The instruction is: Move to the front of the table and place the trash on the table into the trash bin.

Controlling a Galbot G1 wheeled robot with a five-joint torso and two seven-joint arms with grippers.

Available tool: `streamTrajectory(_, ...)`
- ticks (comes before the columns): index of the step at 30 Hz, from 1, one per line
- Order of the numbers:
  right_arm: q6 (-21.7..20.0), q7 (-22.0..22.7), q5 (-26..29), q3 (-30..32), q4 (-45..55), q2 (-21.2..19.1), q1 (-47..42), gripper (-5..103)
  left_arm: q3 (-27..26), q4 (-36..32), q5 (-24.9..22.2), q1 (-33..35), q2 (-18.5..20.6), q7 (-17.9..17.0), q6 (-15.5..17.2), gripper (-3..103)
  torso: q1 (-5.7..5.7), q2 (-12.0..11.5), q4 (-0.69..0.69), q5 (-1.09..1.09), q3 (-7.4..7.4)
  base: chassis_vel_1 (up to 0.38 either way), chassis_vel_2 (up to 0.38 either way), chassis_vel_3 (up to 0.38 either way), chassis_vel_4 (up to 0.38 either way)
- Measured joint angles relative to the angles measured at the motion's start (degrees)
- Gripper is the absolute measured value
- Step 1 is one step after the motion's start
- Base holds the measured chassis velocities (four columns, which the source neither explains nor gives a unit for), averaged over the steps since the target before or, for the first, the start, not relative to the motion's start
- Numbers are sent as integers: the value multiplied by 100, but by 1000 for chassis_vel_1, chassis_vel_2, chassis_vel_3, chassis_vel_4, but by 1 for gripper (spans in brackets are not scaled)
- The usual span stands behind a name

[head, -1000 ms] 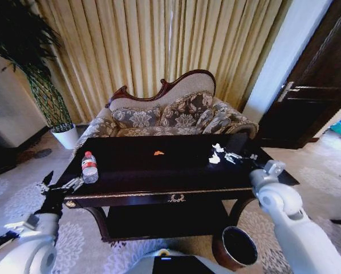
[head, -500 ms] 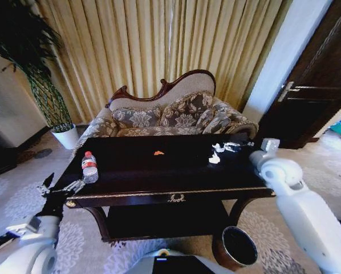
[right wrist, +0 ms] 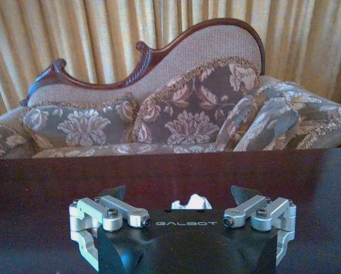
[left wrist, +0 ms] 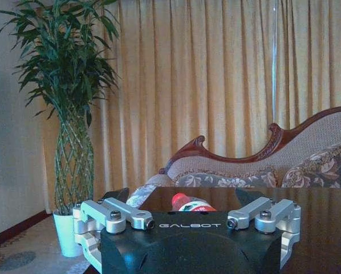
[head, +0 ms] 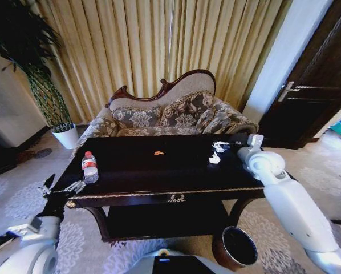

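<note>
Directly ahead of the right end effector (right wrist: 179, 197), between its spread fingers, the crumpled white paper wad (right wrist: 191, 202) sits on the glossy dark table (head: 159, 171). Farther left lies the orange scrap (head: 158, 152). Beside the table's left end hovers the open left end effector (head: 65, 185).

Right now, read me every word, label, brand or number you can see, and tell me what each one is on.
"GALBOT": on the black body of the left gripper, in the left wrist view.
"GALBOT": on the black body of the right gripper, in the right wrist view.
The water bottle on the table has a red-and-white label, too small to read.
The table's gold centre emblem carries no lettering that can be made out.
</note>
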Motion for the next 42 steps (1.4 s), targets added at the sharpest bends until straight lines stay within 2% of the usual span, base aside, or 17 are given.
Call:
streamTrajectory(21,20,-33,-98,-384,-389,12,181,100,-24,53,-24,-23,-62,3,-13,100,0,0,0,0,0,0,0,0,0)
streamTrajectory(42,29,-75,-199,-432,-593,-26,198,100,-51,86,-36,-6,-111,53,-34,100,0,0,0,0,0,0,0,0,0)
